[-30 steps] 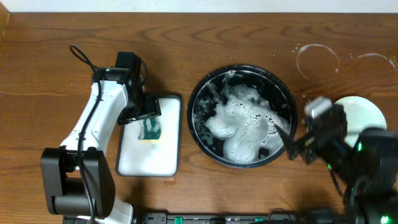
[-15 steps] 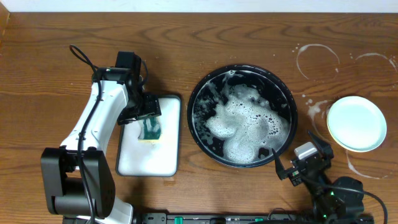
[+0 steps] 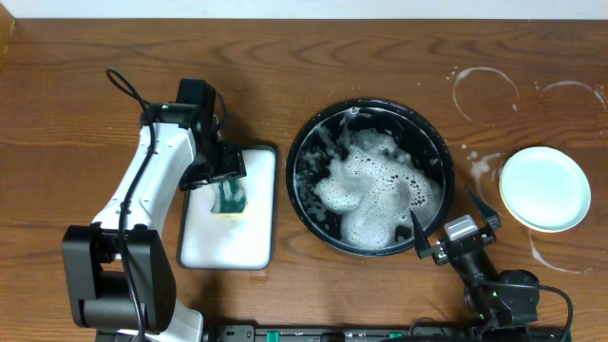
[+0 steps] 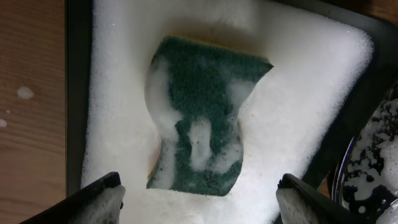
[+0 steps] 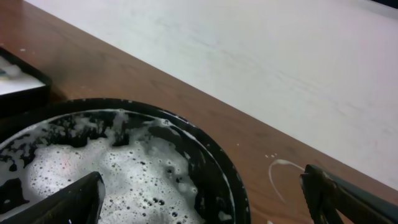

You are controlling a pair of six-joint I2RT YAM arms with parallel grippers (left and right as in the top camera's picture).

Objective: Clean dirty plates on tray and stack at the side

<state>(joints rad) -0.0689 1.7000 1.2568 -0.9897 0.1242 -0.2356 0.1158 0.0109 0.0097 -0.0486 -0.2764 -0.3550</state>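
Overhead: black round tray point(image 3: 370, 101) sat right of centre on the brown wood tabletop point(image 3: 95, 57), its floor largely covered by white suds point(image 3: 375, 190); what lay under the foam could not be made out. One pale mint plate point(image 3: 544, 188) rested upright on the bare wood to the right of the tray, apart from its rim, with whitish water rings point(image 3: 484, 93) on the wood behind it. Whether more plates lay beneath it could not be told. Right gripper point(image 3: 446, 220) hovered at the tray's near-right rim, jaws spread wide and holding nothing; the right wrist view showed the right gripper point(image 5: 211, 205) with both fingers apart, facing the sudsy pan and its rim. Left gripper point(image 3: 224, 180) was over the far end of the white rectangular tray point(image 3: 204, 252), left of the black tray and just beside it. In the left wrist view the left gripper point(image 4: 199, 199) stood open, foam-coated fingertips point(image 4: 109, 196) on either side of the green sponge point(image 4: 202, 124), not touching it. Sponge lay flat on the foamy white surface, streaked with lather, a yellow underside showing at its edge.
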